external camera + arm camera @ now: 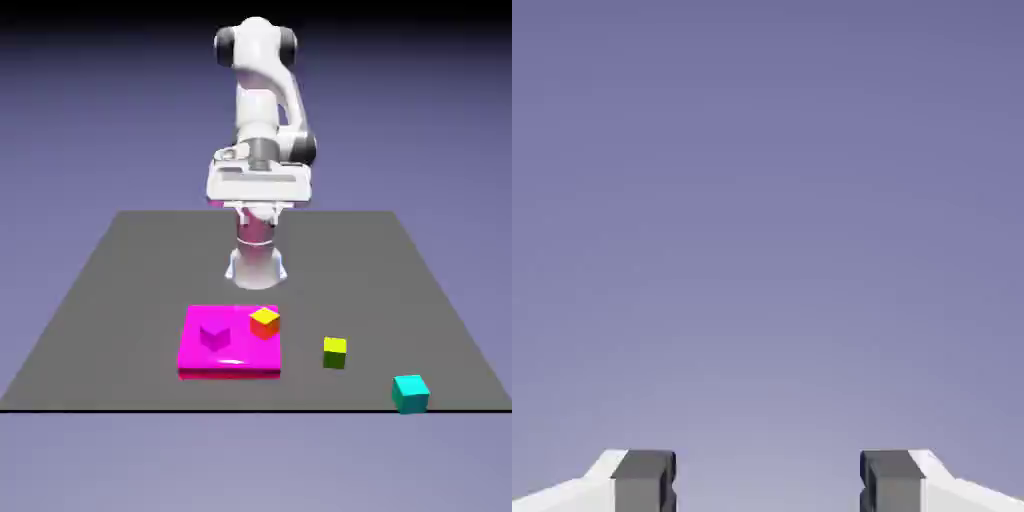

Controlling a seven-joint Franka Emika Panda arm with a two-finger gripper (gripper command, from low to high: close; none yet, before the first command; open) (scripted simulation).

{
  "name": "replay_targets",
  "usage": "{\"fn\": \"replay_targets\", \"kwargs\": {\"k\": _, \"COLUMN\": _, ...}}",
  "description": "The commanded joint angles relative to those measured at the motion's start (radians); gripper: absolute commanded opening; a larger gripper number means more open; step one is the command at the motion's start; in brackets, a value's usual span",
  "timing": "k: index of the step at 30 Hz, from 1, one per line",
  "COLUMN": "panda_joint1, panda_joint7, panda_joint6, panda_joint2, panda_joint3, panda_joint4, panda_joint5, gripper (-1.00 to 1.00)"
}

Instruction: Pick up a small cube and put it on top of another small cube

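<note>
On the exterior view's left lies a pink slab [230, 365] carrying a purple cube [214, 335] and an orange cube [264, 321]. Rightward sits a yellow-green cube [335, 351], then the teal cube [410, 393] at the near right, free to grasp. The gripper [768, 480] is spread, empty, facing only backdrop.

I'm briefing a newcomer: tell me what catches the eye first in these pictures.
The white arm towers near the table's middle, folded high above everything. Next comes the bright magenta slab near the front, an orange cube at its corner. The teal cube sits alone toward the exterior view's right, and the fingers stand apart, holding nothing.
</note>
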Motion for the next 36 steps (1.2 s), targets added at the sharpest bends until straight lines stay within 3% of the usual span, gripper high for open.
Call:
{"fn": "replay_targets", "kwargs": {"k": 1, "panda_joint1": 0.008, "panda_joint7": 0.044, "panda_joint6": -0.011, "panda_joint2": 0.026, "panda_joint3": 0.004, "panda_joint4": 0.019, "panda_joint5": 0.005, "gripper": 0.0}}
{"fn": "replay_targets", "kwargs": {"k": 36, "panda_joint1": 0.284, "panda_joint7": 1.566, "panda_joint6": -0.384, "panda_joint2": 0.951, "panda_joint3": 0.145, "panda_joint4": 0.698, "panda_joint5": 0.163, "gripper": 0.0}}
